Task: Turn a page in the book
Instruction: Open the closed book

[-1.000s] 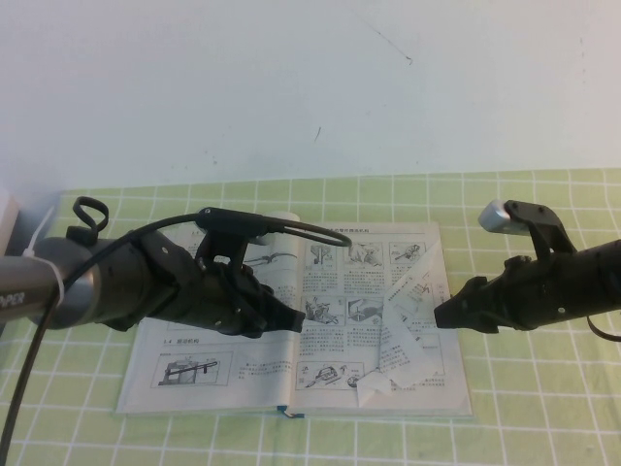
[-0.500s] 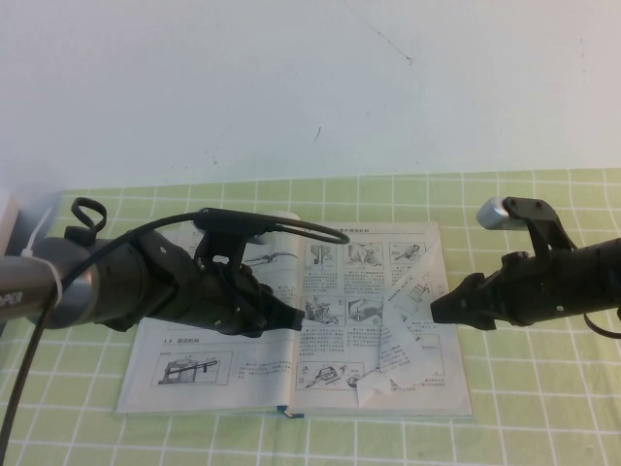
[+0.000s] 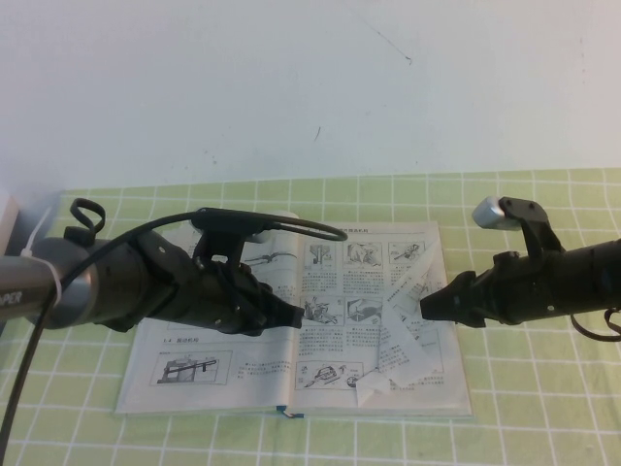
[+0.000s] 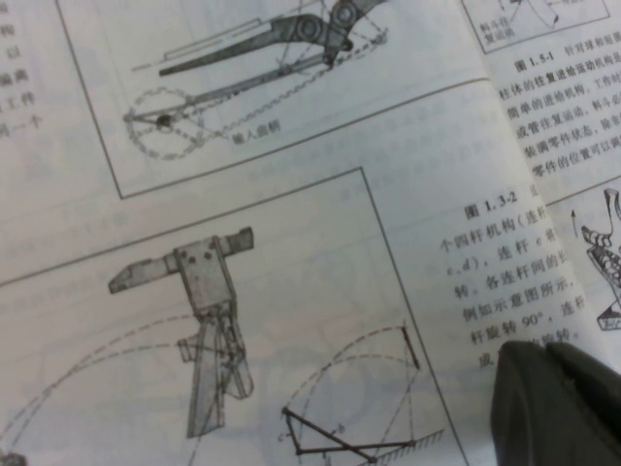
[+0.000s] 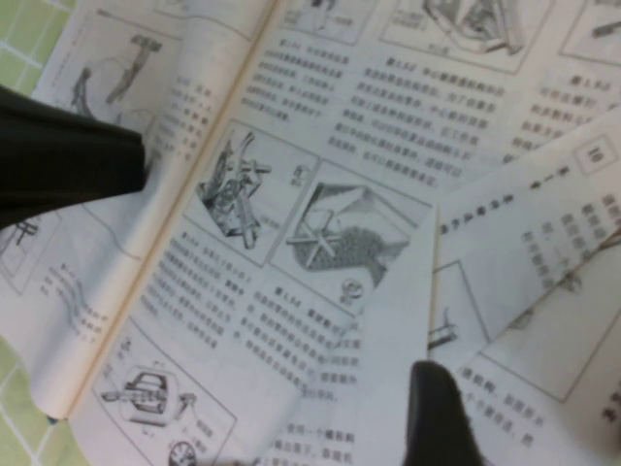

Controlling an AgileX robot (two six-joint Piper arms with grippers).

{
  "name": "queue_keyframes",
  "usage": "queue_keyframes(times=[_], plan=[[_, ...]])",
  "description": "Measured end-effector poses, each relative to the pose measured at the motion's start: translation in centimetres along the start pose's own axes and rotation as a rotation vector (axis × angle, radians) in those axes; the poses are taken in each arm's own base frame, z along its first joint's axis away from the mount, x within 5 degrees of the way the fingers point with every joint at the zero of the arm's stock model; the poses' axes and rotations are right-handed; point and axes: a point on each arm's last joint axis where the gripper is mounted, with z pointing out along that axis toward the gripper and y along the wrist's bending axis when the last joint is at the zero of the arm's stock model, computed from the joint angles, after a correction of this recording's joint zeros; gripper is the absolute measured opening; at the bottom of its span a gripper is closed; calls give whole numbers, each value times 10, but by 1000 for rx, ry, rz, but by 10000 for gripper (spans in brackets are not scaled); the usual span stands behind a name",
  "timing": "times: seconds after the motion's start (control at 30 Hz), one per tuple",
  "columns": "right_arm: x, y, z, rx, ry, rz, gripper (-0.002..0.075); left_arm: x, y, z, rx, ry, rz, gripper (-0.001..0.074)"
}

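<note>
The book (image 3: pixel 209 364) lies open on the green checked cloth, showing line diagrams and Chinese text. On its right side the page (image 3: pixel 408 325) stands crumpled and partly lifted, with a folded corner (image 3: pixel 374 386) near the front edge. My left gripper (image 3: pixel 301 316) is shut, and its tip (image 4: pixel 543 361) hovers over the left-hand leaf close to the spine. My right gripper (image 3: pixel 425 309) is open right at the raised page. In the right wrist view one finger (image 5: pixel 437 413) shows beside the lifted leaf (image 5: pixel 543 223). The left gripper's tip (image 5: pixel 78 165) also shows there.
The green checked cloth (image 3: pixel 543 427) covers the table up to a white wall (image 3: pixel 310 87) behind. A white object (image 3: pixel 5 221) sits at the far left edge. A black cable (image 3: pixel 291 225) loops above the left arm over the book.
My right gripper has slid left, up to the crumpled page. The left gripper has stayed above the book near the spine.
</note>
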Motion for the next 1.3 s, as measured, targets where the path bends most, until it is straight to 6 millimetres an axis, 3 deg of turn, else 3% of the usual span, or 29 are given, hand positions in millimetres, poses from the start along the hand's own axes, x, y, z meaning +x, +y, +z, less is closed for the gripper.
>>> queue_keyframes(times=[0.53, 1.0, 1.13, 1.3], plan=[[-2, 11, 0, -122, -27, 38, 388, 0, 0, 1, 0, 0, -8, -4], [6, 2, 15, -171, -22, 130, 388, -1, -2, -1, 19, -1, -33, -4], [3, 4, 14, -203, -53, 141, 388, -7, -19, -15, 111, 11, 36, -4], [-1, 10, 12, -269, -99, 119, 388, -21, -62, -46, 214, -61, 245, -4]])
